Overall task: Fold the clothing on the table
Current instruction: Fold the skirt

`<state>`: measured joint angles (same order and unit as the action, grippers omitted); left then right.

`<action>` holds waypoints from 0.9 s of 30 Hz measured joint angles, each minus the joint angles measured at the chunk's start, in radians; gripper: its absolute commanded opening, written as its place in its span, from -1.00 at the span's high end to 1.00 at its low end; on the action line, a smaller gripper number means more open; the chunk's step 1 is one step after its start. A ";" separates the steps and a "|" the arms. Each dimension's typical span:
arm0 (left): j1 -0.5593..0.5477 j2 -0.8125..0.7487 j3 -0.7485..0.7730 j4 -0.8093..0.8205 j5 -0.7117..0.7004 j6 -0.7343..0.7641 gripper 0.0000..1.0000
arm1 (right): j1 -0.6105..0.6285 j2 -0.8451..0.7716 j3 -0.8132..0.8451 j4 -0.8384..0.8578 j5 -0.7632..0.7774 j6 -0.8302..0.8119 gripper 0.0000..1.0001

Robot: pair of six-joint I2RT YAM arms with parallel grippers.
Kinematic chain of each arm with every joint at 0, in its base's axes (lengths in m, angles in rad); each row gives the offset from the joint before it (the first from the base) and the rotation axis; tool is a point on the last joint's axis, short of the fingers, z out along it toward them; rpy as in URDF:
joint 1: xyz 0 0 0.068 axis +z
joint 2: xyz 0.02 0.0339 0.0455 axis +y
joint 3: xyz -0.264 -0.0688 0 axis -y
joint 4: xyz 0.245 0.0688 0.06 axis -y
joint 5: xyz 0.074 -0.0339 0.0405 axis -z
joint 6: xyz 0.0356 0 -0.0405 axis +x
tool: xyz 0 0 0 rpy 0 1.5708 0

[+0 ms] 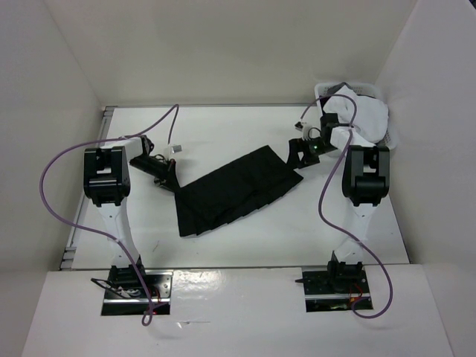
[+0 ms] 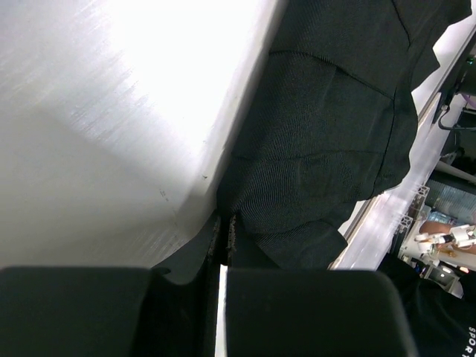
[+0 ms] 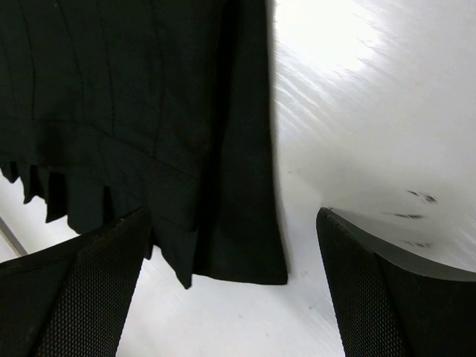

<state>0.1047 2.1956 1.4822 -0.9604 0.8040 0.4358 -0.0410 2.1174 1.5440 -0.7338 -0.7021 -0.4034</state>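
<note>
Skirt: lay diagonally across mid-tabletop, seemingly doubled over once.
Left pincer: clamped on its left corner.
Right pincer: spread wide, empty, at the far-right end.
Remaining: probably further folds.

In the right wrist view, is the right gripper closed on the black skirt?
No, the right gripper stands wide open, with the skirt's corner and bare table showing between its jaws.

Left claw tight, right claw wide.
</note>
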 measured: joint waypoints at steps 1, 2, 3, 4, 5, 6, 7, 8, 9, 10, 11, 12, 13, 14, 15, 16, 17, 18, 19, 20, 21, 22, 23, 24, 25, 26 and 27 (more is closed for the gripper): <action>0.000 0.000 0.000 0.000 0.000 -0.001 1.00 | 0.006 0.000 -0.001 -0.002 -0.006 -0.004 -0.91; -0.001 0.000 0.001 0.000 -0.002 -0.002 1.00 | 0.011 0.000 -0.002 -0.004 -0.012 -0.007 -0.91; -0.001 0.000 0.001 0.000 -0.003 -0.003 1.00 | 0.017 0.000 -0.003 -0.006 -0.018 -0.011 -0.91; -0.001 0.000 0.001 0.000 -0.003 -0.003 1.00 | 0.024 0.000 -0.007 -0.009 -0.025 -0.014 -0.91; -0.001 0.000 0.001 0.000 -0.003 -0.003 1.00 | 0.031 0.000 -0.009 -0.014 -0.035 -0.018 -0.91; -0.001 0.000 0.001 0.000 -0.003 -0.003 1.00 | 0.038 0.000 -0.011 -0.018 -0.045 -0.024 -0.88; -0.001 0.000 0.002 0.000 -0.003 -0.004 1.00 | 0.046 0.000 -0.014 -0.022 -0.052 -0.030 -0.88; -0.001 0.000 0.002 0.000 -0.004 -0.004 1.00 | 0.053 0.001 -0.016 -0.026 -0.059 -0.035 -0.88; -0.001 0.000 0.002 0.000 -0.004 -0.006 1.00 | 0.060 0.002 -0.016 -0.030 -0.065 -0.039 -0.85; -0.001 0.000 0.002 0.000 -0.004 -0.007 1.00 | 0.067 0.003 -0.017 -0.032 -0.071 -0.043 -0.80; -0.001 0.000 0.002 0.000 -0.005 -0.010 1.00 | 0.072 0.003 -0.021 -0.034 -0.079 -0.046 -0.80; -0.001 0.000 0.002 0.000 -0.006 -0.014 1.00 | 0.078 0.004 -0.024 -0.036 -0.085 -0.048 -0.77; -0.001 0.000 0.002 0.000 -0.006 -0.017 1.00 | 0.082 0.005 -0.028 -0.038 -0.095 -0.052 -0.77; -0.001 0.000 0.002 0.000 -0.006 -0.018 1.00 | 0.085 0.006 -0.030 -0.039 -0.103 -0.054 -0.74; -0.002 0.000 0.002 0.001 -0.007 -0.019 1.00 | 0.086 0.007 -0.032 -0.041 -0.108 -0.057 -0.74; -0.001 0.000 0.002 0.000 -0.007 -0.020 1.00 | 0.087 0.008 -0.033 -0.042 -0.114 -0.059 -0.68; -0.002 0.000 0.002 0.001 -0.008 -0.020 1.00 | 0.087 0.010 -0.034 -0.042 -0.118 -0.062 -0.65; -0.002 0.000 0.002 0.001 -0.008 -0.021 1.00 | 0.086 0.012 -0.035 -0.043 -0.126 -0.063 -0.63; -0.002 0.000 0.002 0.001 -0.008 -0.021 1.00 | 0.086 0.014 -0.036 -0.043 -0.131 -0.063 -0.60; -0.002 0.000 0.002 0.001 -0.008 -0.021 1.00 | 0.087 0.015 -0.038 -0.044 -0.137 -0.063 -0.57; -0.002 0.000 0.002 0.001 -0.008 -0.021 1.00 | 0.087 0.016 -0.040 -0.045 -0.141 -0.064 -0.54; -0.002 0.000 0.002 0.001 -0.008 -0.021 1.00 | 0.087 0.017 -0.041 -0.045 -0.143 -0.064 -0.45; -0.004 0.000 0.002 0.001 -0.008 -0.021 1.00 | 0.087 0.019 -0.042 -0.046 -0.144 -0.066 -0.41; -0.005 0.000 0.002 0.001 -0.008 -0.021 1.00 | 0.087 0.022 -0.043 -0.046 -0.145 -0.066 -0.39; -0.005 0.000 0.002 0.001 -0.008 -0.021 1.00 | 0.087 0.025 -0.045 -0.047 -0.151 -0.066 -0.36; -0.005 0.000 0.002 0.001 -0.009 -0.021 1.00 | 0.087 0.027 -0.045 -0.048 -0.153 -0.066 -0.31; -0.005 0.000 0.002 0.001 -0.008 -0.021 1.00 | 0.087 0.029 -0.045 -0.048 -0.155 -0.067 -0.27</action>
<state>0.0994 2.1956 1.4837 -0.9596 0.7956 0.4149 0.0460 2.1460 1.4990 -0.7815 -0.8574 -0.4702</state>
